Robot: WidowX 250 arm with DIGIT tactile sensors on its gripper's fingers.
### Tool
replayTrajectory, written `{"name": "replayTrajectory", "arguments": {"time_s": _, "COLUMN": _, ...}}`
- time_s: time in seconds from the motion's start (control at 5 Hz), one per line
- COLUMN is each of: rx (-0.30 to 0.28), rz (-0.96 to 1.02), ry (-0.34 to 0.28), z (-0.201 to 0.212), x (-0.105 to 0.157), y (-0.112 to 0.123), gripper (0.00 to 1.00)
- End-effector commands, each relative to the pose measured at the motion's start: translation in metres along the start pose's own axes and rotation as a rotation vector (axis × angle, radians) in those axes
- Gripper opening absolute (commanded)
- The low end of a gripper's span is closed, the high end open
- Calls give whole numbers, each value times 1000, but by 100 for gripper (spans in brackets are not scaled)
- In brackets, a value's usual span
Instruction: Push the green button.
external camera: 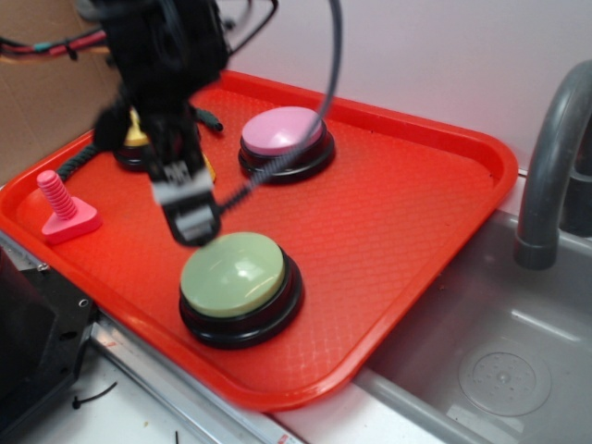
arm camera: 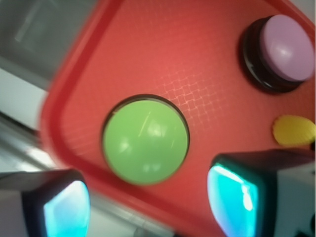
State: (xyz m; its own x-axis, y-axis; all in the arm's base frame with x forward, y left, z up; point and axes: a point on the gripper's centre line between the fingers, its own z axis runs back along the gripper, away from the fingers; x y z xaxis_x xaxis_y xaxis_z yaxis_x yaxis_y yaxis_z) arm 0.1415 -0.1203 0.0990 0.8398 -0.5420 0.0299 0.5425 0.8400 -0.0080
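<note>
1. Red plastic fills most of my screen: a tray (external camera: 407, 213) sits on the counter beside a grey sink (external camera: 499, 370) with its faucet (external camera: 546, 176) at the right edge.
2. On the tray I see the green button (external camera: 233, 274) near the front rim, at about 6 o'clock from tray centre. The pink button (external camera: 283, 131) is at 12 o'clock, the yellow button (external camera: 137, 139) sits mostly behind the arm at 10 o'clock, and a pink screw toy (external camera: 63, 208) stands at 9 o'clock.
3. My claw (external camera: 190, 220) hangs just beyond the green dome's far-left edge, at roughly 11 o'clock from it. It looks close above the dome, but it does not touch it yet.
4. In the wrist view the two fingertips (arm camera: 232, 195) stand well apart, with the green button (arm camera: 145, 142) ahead of the gap between them.
5. My reading: I am in the approach step and the press is not yet made. Next I need to bring the tip over the dome's crown, then drive straight down until it gives.
6. Only the exterior view shows height above the dome. Only the wrist view shows the finger spread and the sideways offset; both frames are motion-blurred.
</note>
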Motion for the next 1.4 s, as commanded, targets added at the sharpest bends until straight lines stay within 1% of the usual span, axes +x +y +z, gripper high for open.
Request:
{"name": "replayTrajectory", "arguments": {"time_s": 0.0, "rx": 34, "rz": -17, "ry": -9, "z": -25, "x": 1, "y": -3, "gripper": 100}}
{"name": "replayTrajectory", "arguments": {"time_s": 0.2, "rx": 16, "rz": -9, "ry": 32, "z": -36, "x": 1, "y": 0, "gripper": 100}}
{"name": "replayTrajectory", "arguments": {"time_s": 0.4, "rx": 8, "rz": -11, "ry": 53, "z": -44, "x": 0, "y": 3, "gripper": 100}}
{"name": "replayTrajectory", "arguments": {"time_s": 0.6, "rx": 8, "rz": -22, "ry": 63, "z": -47, "x": 1, "y": 4, "gripper": 100}}
{"name": "replayTrajectory", "arguments": {"time_s": 0.8, "rx": 22, "rz": -17, "ry": 73, "z": -43, "x": 2, "y": 6, "gripper": 100}}
{"name": "replayTrajectory", "arguments": {"time_s": 1.0, "rx": 43, "rz": -25, "ry": 3, "z": -21, "x": 9, "y": 11, "gripper": 100}}
{"name": "replayTrajectory", "arguments": {"time_s": 1.2, "rx": 17, "rz": -35, "ry": 6, "z": -8, "x": 13, "y": 17, "gripper": 100}}
